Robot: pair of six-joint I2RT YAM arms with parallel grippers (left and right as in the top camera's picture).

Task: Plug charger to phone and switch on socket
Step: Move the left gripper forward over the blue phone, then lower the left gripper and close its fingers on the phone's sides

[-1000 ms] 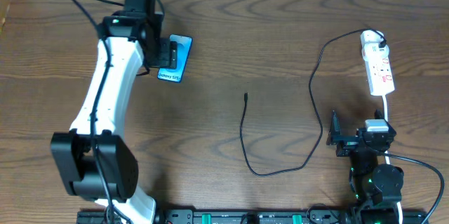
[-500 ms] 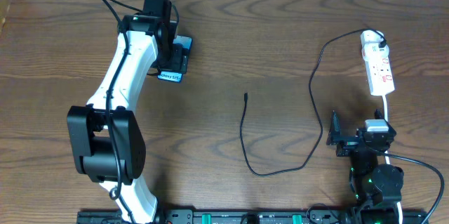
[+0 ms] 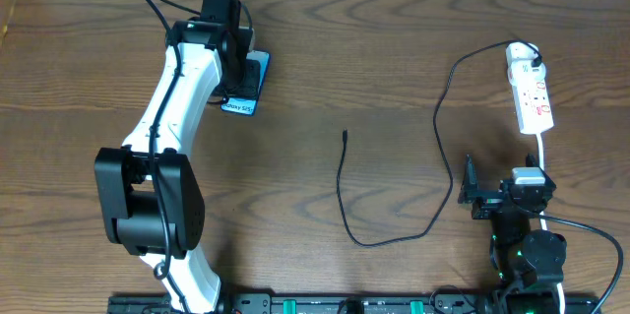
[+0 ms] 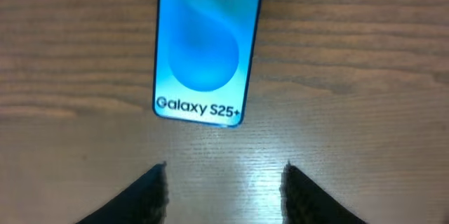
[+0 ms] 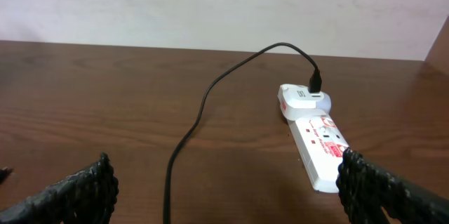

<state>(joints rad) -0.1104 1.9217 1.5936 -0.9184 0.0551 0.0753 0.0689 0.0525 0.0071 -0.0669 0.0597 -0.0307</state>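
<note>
At the far left of the table (image 3: 394,48), phone (image 4: 203,48): I see it lying flat, blue screen up, its "Galaxy S25+" end towards my left tool.
Left tool (image 4: 224,185): released. In the wrist view both fingertips stand apart with bare wood between them, near the phone's lettered end, and they hold nothing.
Charger (image 3: 345,196): loose black cable at mid-table. Its small tip (image 3: 346,135) lies on the wood, well apart from the phone, and its other end runs to the socket.
Socket (image 5: 319,147): white strip at far right, with a black plug seated at its far end and a white cord (image 3: 542,147) trailing towards my right arm.
Right tool (image 5: 224,182): released, fingers wide with nothing between them, facing the socket.
</note>
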